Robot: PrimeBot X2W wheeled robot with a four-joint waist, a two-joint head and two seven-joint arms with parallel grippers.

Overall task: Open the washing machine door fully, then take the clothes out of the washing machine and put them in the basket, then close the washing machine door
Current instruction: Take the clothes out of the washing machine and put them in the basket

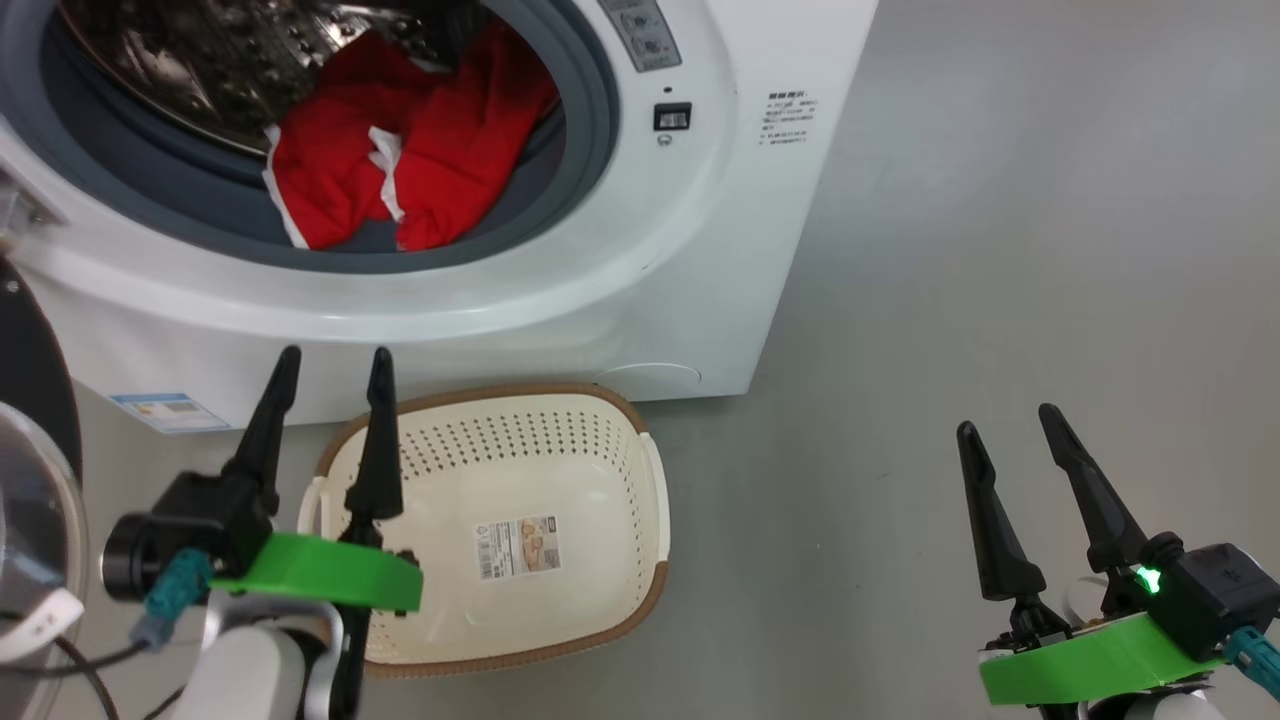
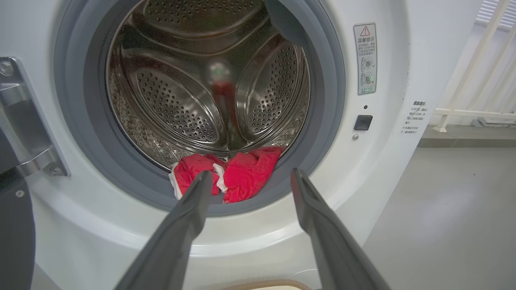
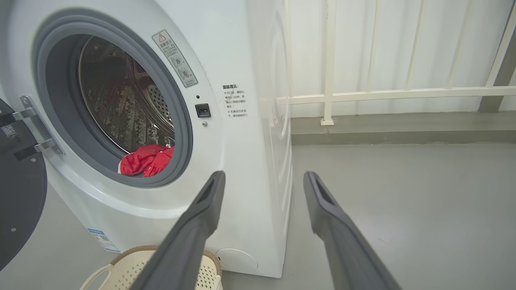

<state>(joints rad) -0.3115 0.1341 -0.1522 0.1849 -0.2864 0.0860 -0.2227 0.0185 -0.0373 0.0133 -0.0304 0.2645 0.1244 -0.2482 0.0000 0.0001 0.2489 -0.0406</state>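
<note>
My left gripper [image 1: 335, 355], fingers spread and empty, is hovering over the left rim of the basket [image 1: 600, 480], which is sitting on the floor [image 1: 1000, 250] against the washing machine [image 1: 700, 280]. My right gripper [image 1: 1006, 420] is hanging spread, well apart. Along my left fingers, the clothes [image 2: 246, 173] are lying on the front lip of the drum [image 2: 181, 100]. Along my right, the washing machine door [image 3: 20, 201] is standing open. Unloading is starting, I judge; next I am needing to reach in and pinch fabric.

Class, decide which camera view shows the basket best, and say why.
Head view: the basket is seen almost whole from above, floor label included. The right wrist view catches one rim corner; the left wrist view, a rim sliver.
</note>
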